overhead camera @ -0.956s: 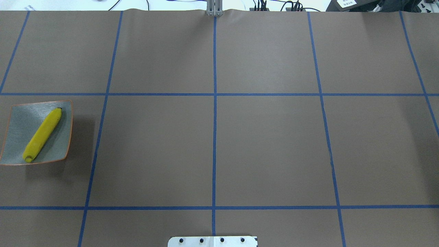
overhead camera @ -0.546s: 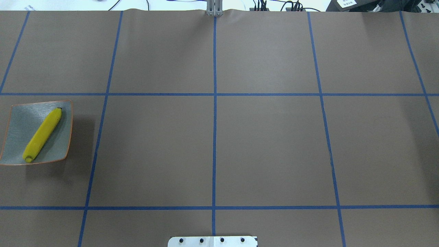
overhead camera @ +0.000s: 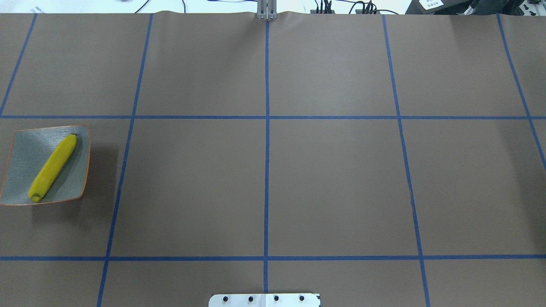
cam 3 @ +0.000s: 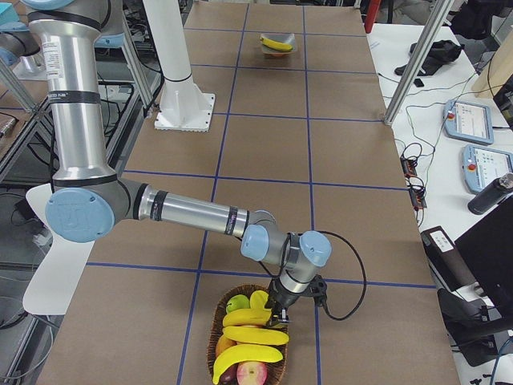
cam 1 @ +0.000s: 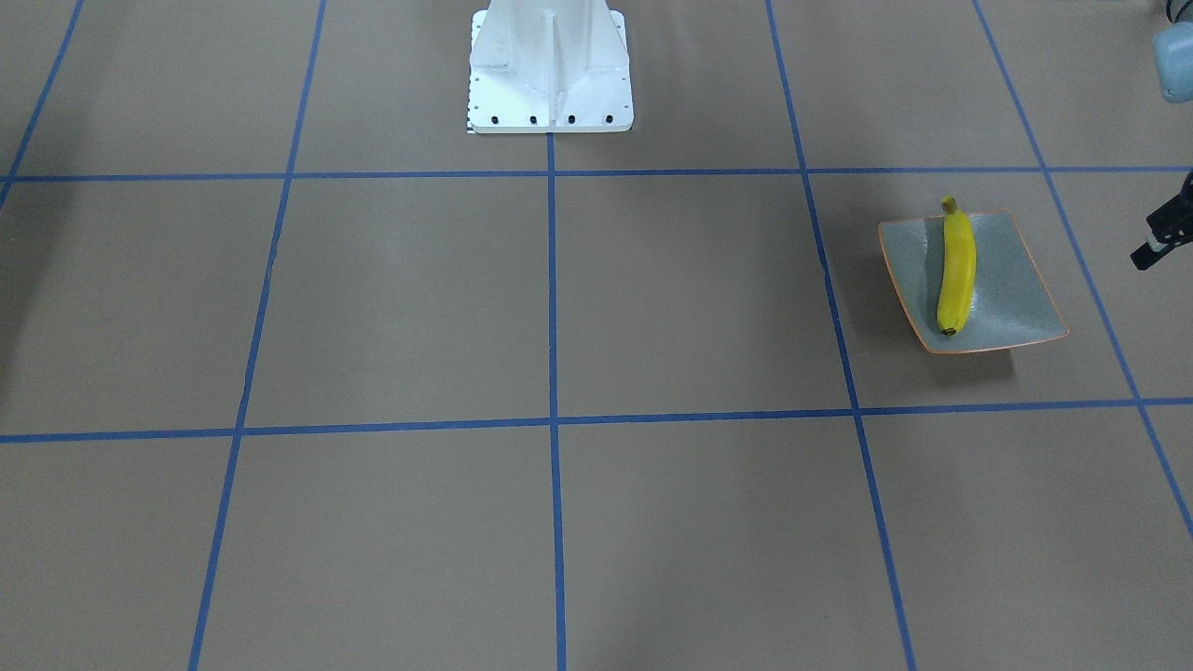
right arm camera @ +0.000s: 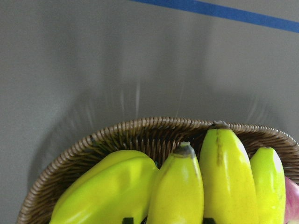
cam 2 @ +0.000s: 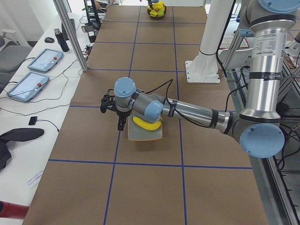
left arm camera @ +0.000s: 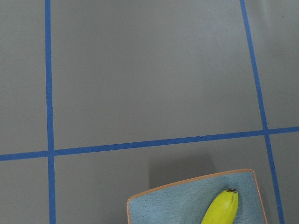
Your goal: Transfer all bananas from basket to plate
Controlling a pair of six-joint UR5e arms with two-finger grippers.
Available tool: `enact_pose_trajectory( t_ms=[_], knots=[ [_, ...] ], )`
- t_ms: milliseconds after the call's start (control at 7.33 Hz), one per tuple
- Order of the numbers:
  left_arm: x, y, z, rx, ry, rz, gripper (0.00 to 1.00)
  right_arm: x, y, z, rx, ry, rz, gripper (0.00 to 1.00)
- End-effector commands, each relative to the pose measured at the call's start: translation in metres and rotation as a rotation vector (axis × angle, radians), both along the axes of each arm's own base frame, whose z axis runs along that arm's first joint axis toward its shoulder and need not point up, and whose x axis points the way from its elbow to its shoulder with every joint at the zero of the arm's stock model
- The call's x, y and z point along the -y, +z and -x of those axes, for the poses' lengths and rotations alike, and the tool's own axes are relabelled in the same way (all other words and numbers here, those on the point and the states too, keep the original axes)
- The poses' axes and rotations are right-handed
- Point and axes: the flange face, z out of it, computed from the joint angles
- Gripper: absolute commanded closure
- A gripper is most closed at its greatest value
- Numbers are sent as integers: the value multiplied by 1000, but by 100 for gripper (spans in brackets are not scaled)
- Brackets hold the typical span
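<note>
The plate [overhead camera: 25,145] sits at the table's left side with one yellow banana [overhead camera: 53,167] lying diagonally on it; both also show in the front view, plate [cam 1: 1011,280] and banana [cam 1: 956,270]. My left gripper [cam 2: 120,123] hovers beside the plate's outer edge; only part of it shows in the front view [cam 1: 1156,244], and I cannot tell its state. The wicker basket [cam 3: 220,321] at the table's right end holds several bananas [cam 3: 244,335]. My right gripper [cam 3: 280,314] is low over them, open, with its fingertips [right arm camera: 127,220] on either side of one banana [right arm camera: 180,186].
A green apple [cam 3: 235,303] and a red apple [cam 3: 252,373] share the basket. The white robot pedestal [cam 1: 550,65] stands at mid-table on the robot's side. A side desk with tablets [cam 2: 44,60] and cables runs along the operators' edge.
</note>
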Motion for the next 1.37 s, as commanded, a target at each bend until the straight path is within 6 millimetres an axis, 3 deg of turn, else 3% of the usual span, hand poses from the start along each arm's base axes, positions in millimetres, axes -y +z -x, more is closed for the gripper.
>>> enact_pose_trajectory(
  t_ms=[0,273,546,683,819,1229],
  knots=[
    [-1,-6,0,-7,-10,3,0,1,2,1,4,-21,-5,41],
    [-2,-7,0,-8,-13,5,0,3,1,1,3,-19,-4,42],
    [-3,-11,0,-15,-17,10,0,2,2,0,4,-19,-3,53],
    [-4,-15,0,-19,-18,5,0,2,4,0,3,-18,0,68],
    [-5,-17,0,-19,-19,3,0,4,2,0,4,-20,-5,98],
    [-5,-17,0,-21,-18,3,0,27,-21,-5,31,-37,-54,100]
  ],
)
